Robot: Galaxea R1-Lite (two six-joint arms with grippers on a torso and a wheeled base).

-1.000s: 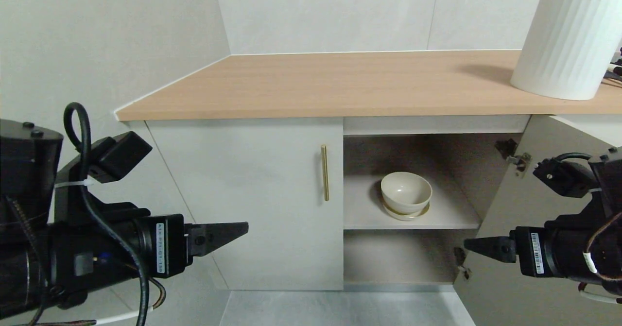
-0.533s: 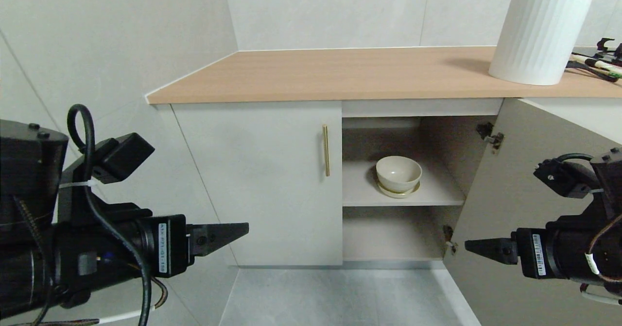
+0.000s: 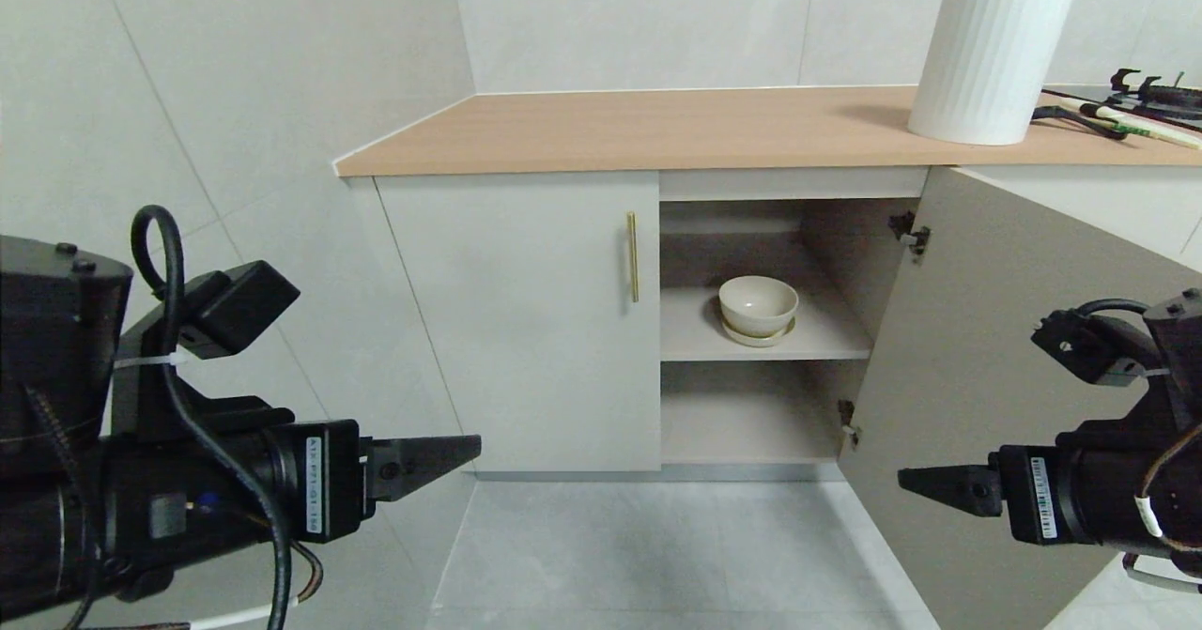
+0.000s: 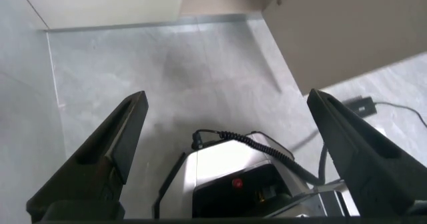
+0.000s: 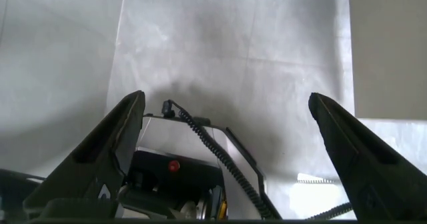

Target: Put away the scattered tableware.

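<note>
A wood-toned worktop (image 3: 657, 128) runs along the far wall and ends at the left corner. Toward its right end a tall white ribbed cylinder (image 3: 991, 57) stands upright, closer to the front edge than to the wall. The walls (image 3: 282, 67) behind and to the left are large pale grey tiles. The floor (image 3: 657, 555) in front is grey tile too, and a small black box with a cable (image 4: 360, 105) lies on it.
</note>
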